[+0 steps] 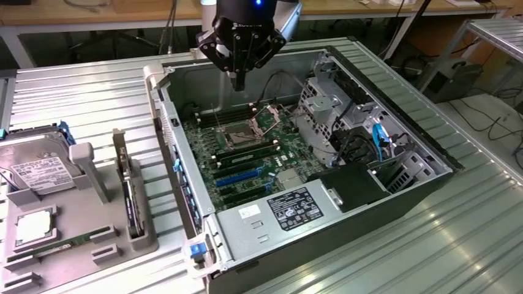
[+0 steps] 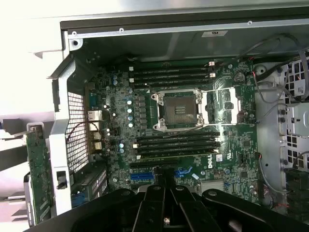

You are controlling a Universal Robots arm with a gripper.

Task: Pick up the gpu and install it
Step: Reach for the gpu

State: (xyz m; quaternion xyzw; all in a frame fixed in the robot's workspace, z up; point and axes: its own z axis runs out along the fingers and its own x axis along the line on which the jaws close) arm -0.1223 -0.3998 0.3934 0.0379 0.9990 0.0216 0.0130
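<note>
The gpu (image 1: pixel 131 199) is a thin black card standing on edge in a slot of the grey holder (image 1: pixel 82 245) at the exterior view's left, with its silver bracket (image 1: pixel 119 150) sticking up. My gripper (image 1: pixel 239 82) hangs over the far end of the open computer case (image 1: pixel 408 184), well apart from the card. Its fingers are shut together and hold nothing. From the wrist view, the shut gripper (image 2: pixel 164 188) points down at the motherboard (image 2: pixel 227 145), near the blue expansion slots (image 2: pixel 142 176).
A silver hard drive (image 1: pixel 37 165), a processor chip (image 1: pixel 33 225) and a green memory stick (image 1: pixel 61 246) also sit on the holder. Inside the case are the open processor socket (image 2: pixel 176 110), memory slots (image 2: pixel 174 75), drive cages (image 1: pixel 327 101) and cables (image 1: pixel 376 141). The case's rear wall (image 1: pixel 176 159) separates holder and motherboard.
</note>
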